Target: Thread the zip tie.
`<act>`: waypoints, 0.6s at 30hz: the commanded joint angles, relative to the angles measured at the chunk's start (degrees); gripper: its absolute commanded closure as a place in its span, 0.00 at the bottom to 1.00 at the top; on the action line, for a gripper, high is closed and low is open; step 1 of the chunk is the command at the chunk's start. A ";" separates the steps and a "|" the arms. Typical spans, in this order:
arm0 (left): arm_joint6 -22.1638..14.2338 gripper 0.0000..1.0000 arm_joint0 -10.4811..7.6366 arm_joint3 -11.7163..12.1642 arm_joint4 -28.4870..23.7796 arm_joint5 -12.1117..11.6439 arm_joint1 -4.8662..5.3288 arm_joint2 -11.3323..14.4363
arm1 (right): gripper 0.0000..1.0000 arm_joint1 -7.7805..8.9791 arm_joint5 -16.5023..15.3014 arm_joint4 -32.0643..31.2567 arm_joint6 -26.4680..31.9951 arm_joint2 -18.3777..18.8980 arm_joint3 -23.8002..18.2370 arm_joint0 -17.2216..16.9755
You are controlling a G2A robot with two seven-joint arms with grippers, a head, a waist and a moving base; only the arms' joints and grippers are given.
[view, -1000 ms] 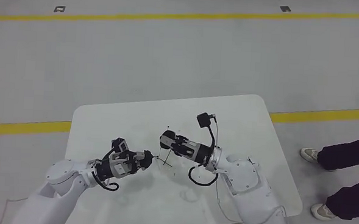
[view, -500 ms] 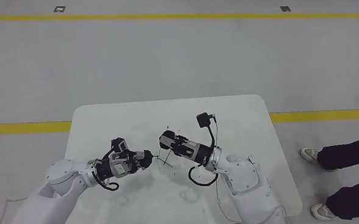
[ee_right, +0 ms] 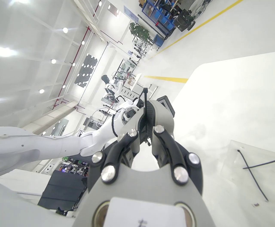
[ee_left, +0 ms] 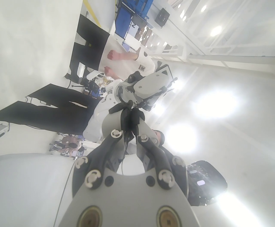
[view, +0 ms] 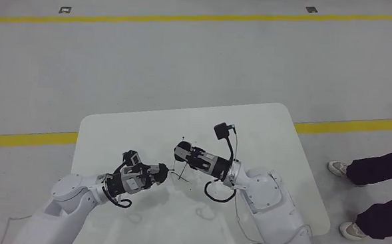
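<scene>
The right claw (ee_right: 146, 126) is pinched on a black zip tie (ee_right: 145, 101) that stands upright between its fingertips, head end poking out beyond them. On the white worktop (ee_right: 214, 103) off to the claw's side, two more black ties (ee_right: 254, 169) lie crossed on a clear sheet (ee_right: 236, 150).

Table (view: 115, 138): both grippers are held over its middle, tips turned toward each other, near but apart. Left gripper (view: 161, 173) is set left of the right gripper (view: 179, 151) and nearer the robot. Zip tie (ee_right: 145, 96) is clamped upright between the right gripper's fingers (ee_right: 158, 120), head end sticking out past the tips. Two loose ties (ee_right: 254, 172) are laid crossed on the table, just right of the left gripper.
</scene>
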 commanded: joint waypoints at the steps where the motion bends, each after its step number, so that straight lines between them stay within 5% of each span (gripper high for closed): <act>1: -0.09 1.00 0.04 -0.06 -0.20 0.03 0.05 -0.04 | 1.00 0.15 0.00 -0.71 -0.60 -0.21 0.08 0.03; 18: 0.00 1.00 0.08 -0.16 -0.39 0.04 0.20 -0.16 | 1.00 0.59 0.00 -0.70 -2.10 -0.77 0.12 0.00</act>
